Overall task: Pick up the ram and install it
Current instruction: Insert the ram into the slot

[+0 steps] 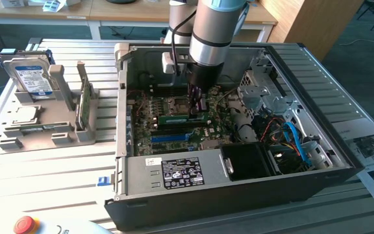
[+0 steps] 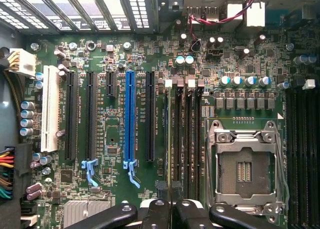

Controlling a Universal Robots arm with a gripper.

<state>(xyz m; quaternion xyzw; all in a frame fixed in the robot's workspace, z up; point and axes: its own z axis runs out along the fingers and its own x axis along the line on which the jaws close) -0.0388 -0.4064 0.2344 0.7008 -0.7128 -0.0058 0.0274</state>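
Motherboard (image 2: pixel 115 154) green. One expansion slot (image 2: pixel 129 119) blue, another slot (image 2: pixel 50 109) white. Case (image 1: pixel 239 204) black. Hard drive (image 1: pixel 32 78) silver, blue-labelled. Stop button (image 1: pixel 25 224) red. End effector (image 2: pixel 169 191) black.

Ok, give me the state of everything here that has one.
computer case: open, side panel off
claw: shut on the ram, down inside the case
ram: level at the memory slots
CPU socket: empty
blue expansion slot: empty
hard drive: upright in its holder
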